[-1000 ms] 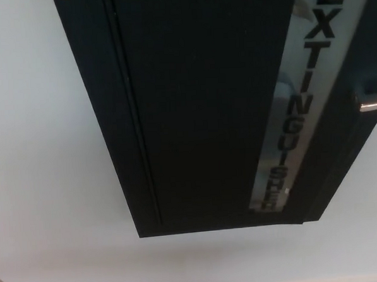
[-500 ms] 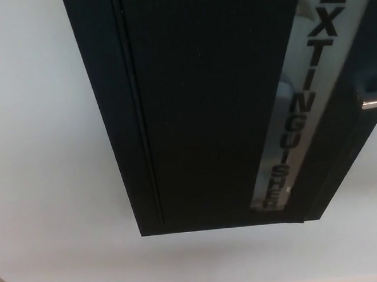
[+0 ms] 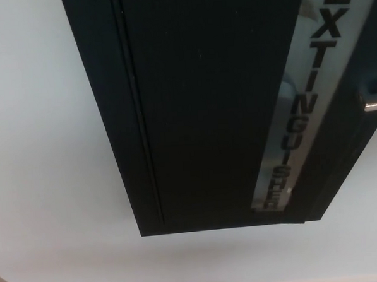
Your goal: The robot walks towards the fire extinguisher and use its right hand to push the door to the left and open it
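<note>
1 black cabinet (image 3: 200, 115) fills most of the head view, mounted on a pale wall (image 3: 39, 187) and seen tilted. Its door carries 1 frosted strip (image 3: 300, 103) lettered "EXTINGUISHER" in black, and 1 metal handle (image 3: 376, 105) pokes in at the right edge. Neither of the robot's 2 hands shows, so their state cannot be told.

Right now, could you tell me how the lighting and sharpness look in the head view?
Head view: dim and tilted; the black cabinet shows almost no surface detail; the frosted strip with lettering is brighter and readable but slightly soft; the metal handle catches a small glint; a faint shadow falls on the wall below the cabinet.
</note>
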Controlling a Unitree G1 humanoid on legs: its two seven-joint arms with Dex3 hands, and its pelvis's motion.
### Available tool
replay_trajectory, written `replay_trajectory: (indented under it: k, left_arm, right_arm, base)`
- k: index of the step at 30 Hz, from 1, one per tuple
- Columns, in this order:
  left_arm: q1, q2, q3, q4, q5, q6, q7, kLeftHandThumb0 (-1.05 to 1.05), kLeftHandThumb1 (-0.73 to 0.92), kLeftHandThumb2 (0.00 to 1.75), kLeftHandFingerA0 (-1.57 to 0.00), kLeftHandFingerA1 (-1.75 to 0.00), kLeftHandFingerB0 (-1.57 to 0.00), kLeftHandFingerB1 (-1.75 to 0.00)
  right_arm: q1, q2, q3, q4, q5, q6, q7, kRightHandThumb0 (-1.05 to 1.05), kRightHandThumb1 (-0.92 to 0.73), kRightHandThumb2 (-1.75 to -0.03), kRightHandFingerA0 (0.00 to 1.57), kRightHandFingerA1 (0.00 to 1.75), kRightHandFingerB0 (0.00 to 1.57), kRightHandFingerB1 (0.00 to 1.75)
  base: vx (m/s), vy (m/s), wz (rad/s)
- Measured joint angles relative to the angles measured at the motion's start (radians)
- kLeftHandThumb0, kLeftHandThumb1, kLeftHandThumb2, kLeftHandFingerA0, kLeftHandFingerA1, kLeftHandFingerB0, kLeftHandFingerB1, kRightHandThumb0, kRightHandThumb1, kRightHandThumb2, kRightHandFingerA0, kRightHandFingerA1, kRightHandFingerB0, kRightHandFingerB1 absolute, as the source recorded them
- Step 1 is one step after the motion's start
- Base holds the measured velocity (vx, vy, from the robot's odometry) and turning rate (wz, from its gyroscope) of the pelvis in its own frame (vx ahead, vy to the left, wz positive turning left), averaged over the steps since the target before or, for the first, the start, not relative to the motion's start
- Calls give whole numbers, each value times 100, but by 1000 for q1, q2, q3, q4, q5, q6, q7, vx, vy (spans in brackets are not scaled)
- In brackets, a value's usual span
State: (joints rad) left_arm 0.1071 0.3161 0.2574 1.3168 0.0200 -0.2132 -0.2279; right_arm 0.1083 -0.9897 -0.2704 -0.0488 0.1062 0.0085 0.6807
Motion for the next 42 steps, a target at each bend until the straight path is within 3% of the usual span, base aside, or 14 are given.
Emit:
replay_trajectory:
  k: [1, 5, 8, 10, 28, 29, 30, 31, 32, 33, 40, 41, 42]
  left_arm:
    - [-1, -1, 2, 0, -1, 0, 0, -69, 41, 85, -44, -88, -42, -77]
    - [-6, -2, 8, -1, -3, 0, -1, -74, 43, 86, -54, -94, -42, -78]
    - [-9, -2, 8, -1, -3, 0, -1, -72, 42, 85, -52, -92, -42, -78]
    - [-10, -3, 10, -2, -4, 0, -1, -77, 42, 86, -39, -89, -37, -80]
    - [6, -3, 43, -10, -31, 0, -15, -74, 41, 85, -46, -92, -37, -80]
    - [7, -3, 43, -11, -32, -1, -16, -78, 43, 84, -46, -94, -36, -80]
    - [8, -3, 44, -12, -34, -1, -17, -78, 43, 84, -46, -94, -36, -80]
    - [9, -3, 44, -12, -34, -1, -17, -74, 41, 85, -38, -89, -29, -76]
    - [12, -3, 44, -13, -36, -1, -18, -74, 41, 85, -38, -89, -29, -76]
    - [12, -3, 44, -14, -36, -1, -19, -67, 53, 53, -35, -112, -28, -89]
    - [17, -3, 43, -14, -38, -1, -21, -69, 52, 53, -36, -110, -27, -88]
    - [17, -3, 43, -14, -38, -1, -21, -66, 52, 53, -37, -110, -27, -88]
    - [16, -3, 43, -14, -38, -1, -21, -66, 52, 53, -37, -110, -27, -88]
  right_arm:
    - [-4, -1, 1, -26, 4, 12, 5, -64, -48, -84, 49, 56, 27, 45]
    - [-31, -8, 17, -133, 21, 77, 25, -60, -47, -85, 51, 59, 33, 49]
    - [-87, -15, 55, -197, 22, 131, 37, -58, -47, -84, 51, 60, 33, 50]
    - [-121, -19, 74, -226, 23, 161, 44, -57, -47, -83, 51, 62, 35, 51]
    - [-409, -27, 316, -272, 3, 408, 121, -58, -47, -83, 47, 62, 36, 52]
    - [-419, -27, 324, -265, 0, 413, 123, -56, -60, -58, 53, 56, 41, 42]
    - [-430, -28, 333, -259, -3, 420, 127, -56, -60, -58, 53, 56, 41, 42]
    - [-439, -28, 340, -255, -6, 423, 130, -60, -47, -84, 51, 65, 36, 53]
    - [-453, -28, 352, -243, -12, 430, 137, -60, -47, -84, 51, 65, 36, 53]
    - [-454, -28, 354, -242, -12, 430, 138, -61, -47, -85, 51, 65, 36, 53]
    - [-493, -28, 382, -220, -35, 448, 161, -64, -46, -86, 50, 63, 35, 52]
    - [-496, -28, 384, -230, -36, 451, 165, -61, -59, -58, 61, 59, 45, 44]
    - [-501, -28, 387, -242, -37, 455, 171, -61, -59, -58, 61, 59, 45, 44]
  base:
    - [0, 0, 0]
    - [0, 0, 0]
    - [0, 0, 0]
    - [0, 0, 0]
    - [0, 0, 0]
    - [0, 0, 0]
    - [0, 0, 0]
    - [0, 0, 0]
    - [0, 0, 0]
    - [0, 0, 0]
    - [0, 0, 0]
    - [0, 0, 0]
    - [0, 0, 0]
